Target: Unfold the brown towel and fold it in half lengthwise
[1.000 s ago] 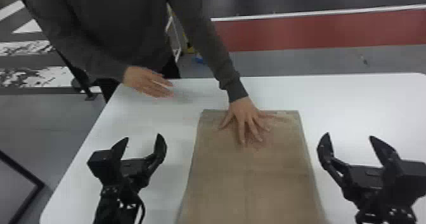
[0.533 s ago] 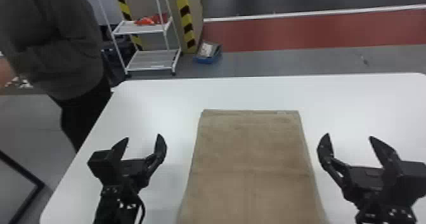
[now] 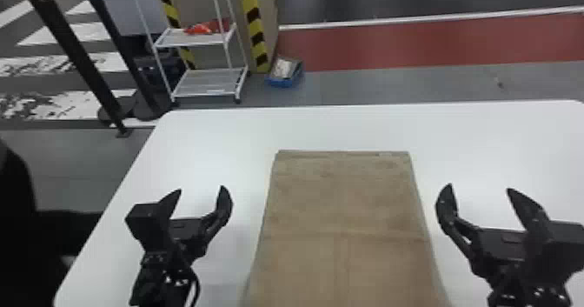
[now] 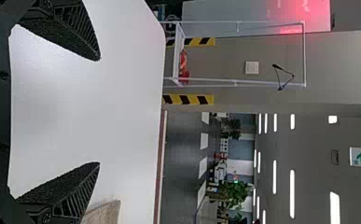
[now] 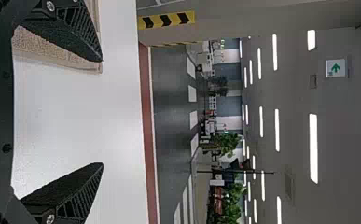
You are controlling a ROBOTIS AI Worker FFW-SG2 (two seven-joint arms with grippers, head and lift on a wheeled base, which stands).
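In the head view the brown towel (image 3: 343, 206) lies flat on the white table as a folded rectangle, its near end running past the bottom edge. My left gripper (image 3: 200, 193) stands open to the left of it, and my right gripper (image 3: 480, 191) stands open to the right; neither touches the cloth. Nothing is between the fingers of the left gripper (image 4: 99, 112) in its wrist view, where a corner of the towel (image 4: 104, 213) shows. From the right wrist, the right gripper (image 5: 102, 112) is also empty, with the towel's edge (image 5: 52, 50) beside one finger.
The white table (image 3: 226, 132) extends on both sides of the towel and beyond its far edge. Behind it on the floor stand a white wire shelf (image 3: 208, 82) and a blue box (image 3: 285, 72). A person's dark clothing is at the far left edge.
The person's hand that was pressing on the towel's far part has lifted away, and the person has moved off to the left. My right arm and the towel have kept still; my left arm has just begun to move slightly.
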